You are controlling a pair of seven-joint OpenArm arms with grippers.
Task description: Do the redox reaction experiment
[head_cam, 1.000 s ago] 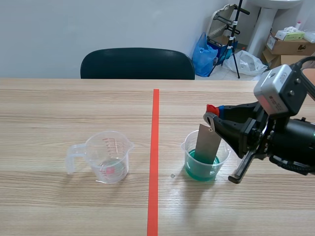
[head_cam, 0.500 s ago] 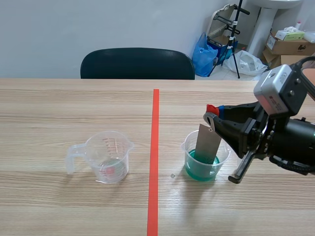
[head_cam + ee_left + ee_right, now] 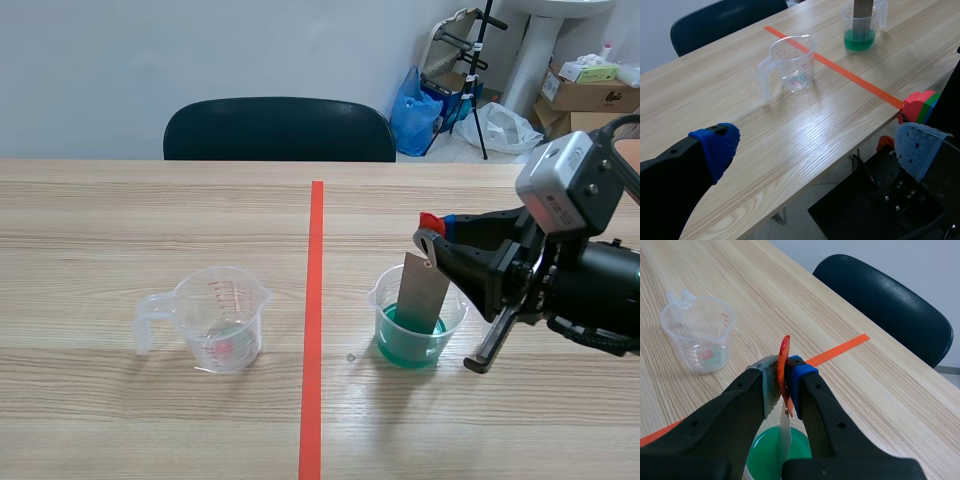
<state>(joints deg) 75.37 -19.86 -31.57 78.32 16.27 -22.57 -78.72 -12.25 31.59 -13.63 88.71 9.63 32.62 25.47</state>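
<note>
Right of the orange-red tape (image 3: 315, 300), the right gripper (image 3: 435, 228) clenches a grey metal strip (image 3: 422, 290) upright so its end soaks in the green liquid (image 3: 400, 347) of a clear plastic cup (image 3: 458, 312).

A wooden table (image 3: 120, 420) is crossed by an orange-red tape line (image 3: 315, 300). A black chair (image 3: 280, 128) is set at its far edge. Against the wall behind, a blue bag (image 3: 413, 112), a black tripod stand (image 3: 478, 60), a white plastic bag (image 3: 500, 128) and cardboard boxes (image 3: 585, 92) are gathered. A block of red, green and blue layers (image 3: 921, 105) is seen beside the table's near edge.
</note>
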